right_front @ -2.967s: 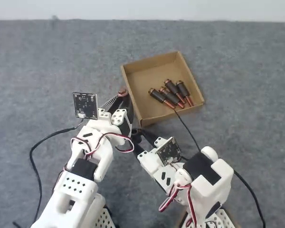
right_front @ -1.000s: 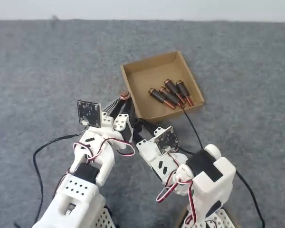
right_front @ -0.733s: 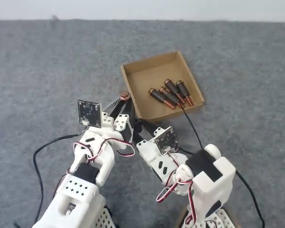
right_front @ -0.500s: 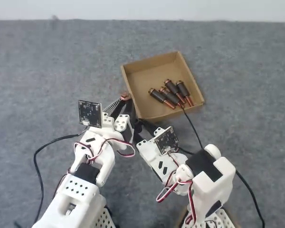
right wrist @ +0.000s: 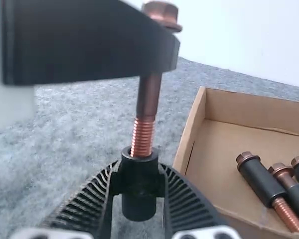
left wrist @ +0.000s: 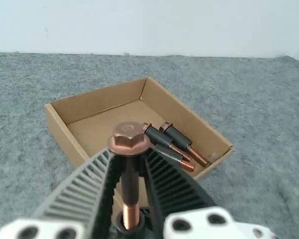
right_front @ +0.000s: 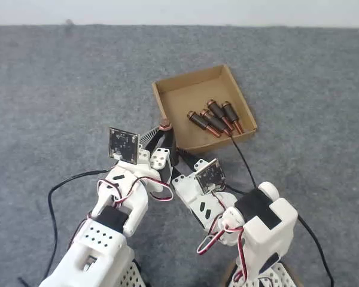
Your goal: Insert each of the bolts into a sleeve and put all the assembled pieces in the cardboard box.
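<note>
My left gripper [left wrist: 129, 153] is clamped narrow around the bolt [left wrist: 130, 184], gripping the shank just under its hex head so the bolt stands upright with the thread pointing down. My right gripper [right wrist: 138, 172] is closed on the black sleeve [right wrist: 138, 191], holding it mouth up. Both meet just outside the cardboard box [right_front: 188, 78], by the corner of the wall nearest my arms. Several assembled pieces [right_front: 210, 122] already lie inside the box against its far side from that corner. The tip of the thread sits in the mouth of the sleeve, with most of the thread showing above it, so I judge the insertion to be begun but far from seated. To do it well, I want the bolt's axis in line with the sleeve's bore before I push; from my right wrist view the two look close to in line, though I cannot tell about a small lean toward or away from the box. I would hold the sleeve firm and steady with the right and bring the left straight down, slowly, stopping if the thread catches on the rim. My left fingers will reach the sleeve's mouth before the head does, so I expect to need a regrip higher up or a release to let the bolt drop home. The risk is a skewed push that tips the sleeve out of my right fingers, or knocks either part against the box wall just beside us
</note>
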Available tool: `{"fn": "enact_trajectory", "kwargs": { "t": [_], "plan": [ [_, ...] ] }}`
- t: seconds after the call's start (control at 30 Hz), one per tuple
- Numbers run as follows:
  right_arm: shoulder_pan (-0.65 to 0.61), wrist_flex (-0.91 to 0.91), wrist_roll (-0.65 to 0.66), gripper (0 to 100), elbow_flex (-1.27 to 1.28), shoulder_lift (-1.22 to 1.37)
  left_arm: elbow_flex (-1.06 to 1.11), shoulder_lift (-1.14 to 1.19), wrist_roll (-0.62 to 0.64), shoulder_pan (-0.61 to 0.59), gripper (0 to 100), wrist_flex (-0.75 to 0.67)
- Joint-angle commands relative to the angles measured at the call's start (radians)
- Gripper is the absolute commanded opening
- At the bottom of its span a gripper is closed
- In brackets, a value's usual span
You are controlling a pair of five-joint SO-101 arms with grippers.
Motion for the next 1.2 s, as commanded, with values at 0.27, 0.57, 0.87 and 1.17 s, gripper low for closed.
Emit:
{"fn": "enact_trajectory", "kwargs": {
  "t": [0.27,0.57,0.87,1.17],
  "plan": [
    [0.008,-0.012,0.021,0.6,0.000,-0.015,0.021,-0.025,-0.011,-0.018,1,0.000],
    [0.008,-0.012,0.021,0.6,0.000,-0.015,0.045,-0.025,-0.012,-0.034,1,0.002],
    [0.047,-0.021,0.021,0.6,-0.008,-0.016,0.039,-0.025,-0.012,-0.026,1,0.075],
    [0.045,-0.021,0.021,0.6,-0.003,-0.018,0.038,-0.025,-0.092,0.087,18,0.247]
  ]
}}
